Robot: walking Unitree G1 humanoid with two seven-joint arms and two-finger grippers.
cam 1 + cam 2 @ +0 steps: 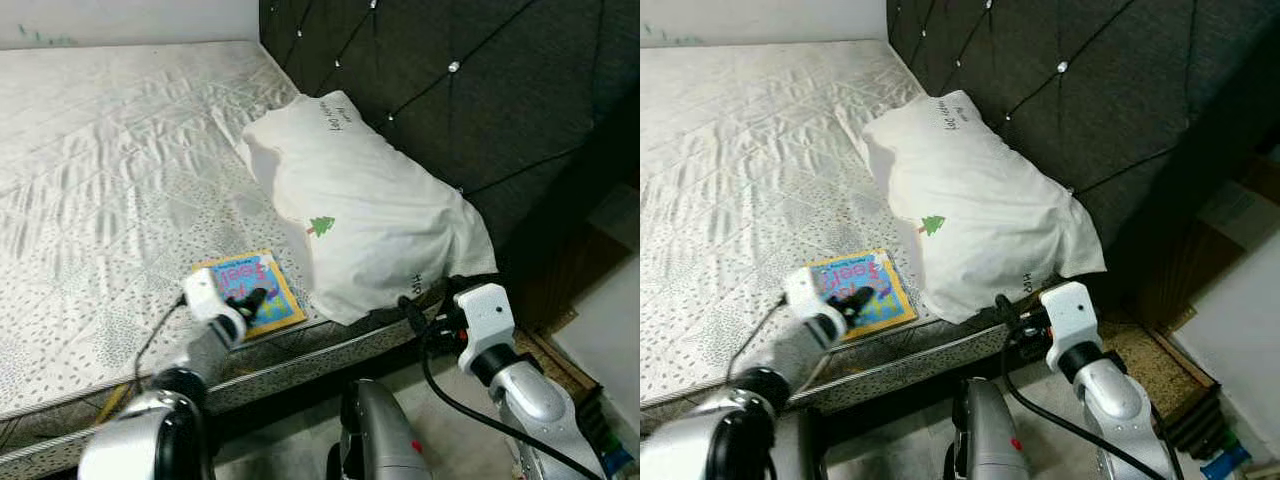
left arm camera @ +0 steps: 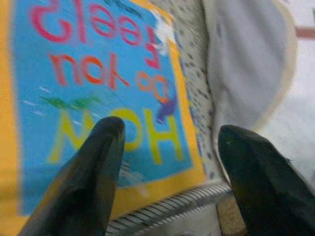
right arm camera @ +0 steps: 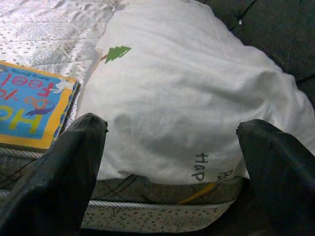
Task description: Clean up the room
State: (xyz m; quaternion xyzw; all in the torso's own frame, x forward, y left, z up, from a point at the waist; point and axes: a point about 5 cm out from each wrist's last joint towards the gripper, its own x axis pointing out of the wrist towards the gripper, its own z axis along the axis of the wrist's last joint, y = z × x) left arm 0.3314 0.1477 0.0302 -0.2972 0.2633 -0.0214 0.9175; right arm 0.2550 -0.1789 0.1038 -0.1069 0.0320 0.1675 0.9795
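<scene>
A blue picture book with a yellow border (image 1: 258,285) lies flat on the mattress near its front edge, just left of a white pillow (image 1: 365,210). My left gripper (image 1: 250,300) hovers right over the book's near part, open, its fingers (image 2: 93,172) spread above the cover (image 2: 98,78). My right gripper (image 1: 425,318) is at the mattress edge below the pillow's near corner, open, its fingers (image 3: 64,167) framing the pillow (image 3: 187,93). The book's corner (image 3: 29,105) shows beside the pillow in the right wrist view.
The bare quilted mattress (image 1: 100,170) stretches away to the left. A dark tufted headboard (image 1: 470,90) rises behind the pillow. A brown mat and floor (image 1: 560,365) lie at the right, with a blue object (image 1: 1225,465) in the corner.
</scene>
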